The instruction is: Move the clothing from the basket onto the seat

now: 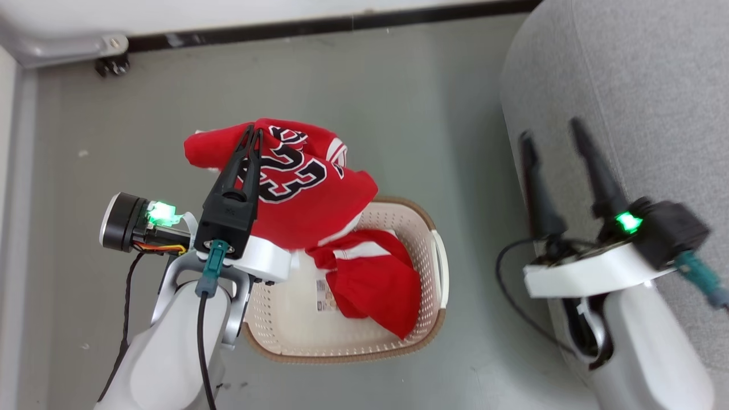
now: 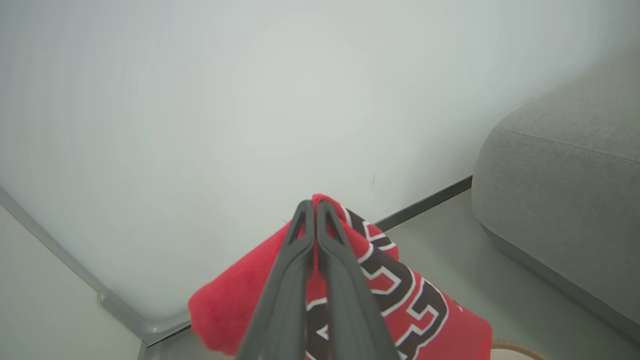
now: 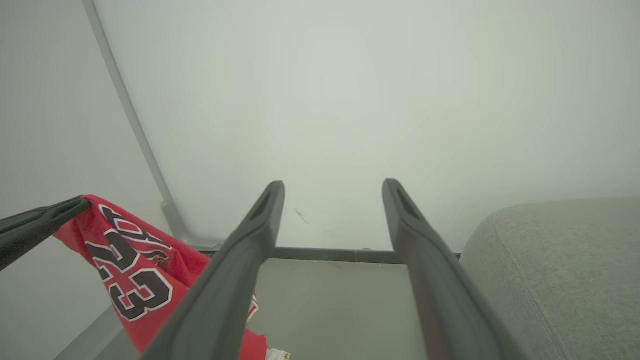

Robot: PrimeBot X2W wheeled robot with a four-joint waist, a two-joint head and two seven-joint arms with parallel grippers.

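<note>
The numbered red jersey (image 1: 307, 193) hangs lifted above the cream basket (image 1: 424, 228). A plain red garment (image 1: 376, 285) lies inside. The grey seat (image 1: 643, 85) stands nearby.

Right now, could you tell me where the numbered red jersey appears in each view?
Head view: jersey left of centre, hanging from the shut left gripper over the basket.
Left wrist view: jersey bottom centre, behind the fingers.
Right wrist view: jersey lower left.
Shared landmark: grey sofa on the right.
</note>
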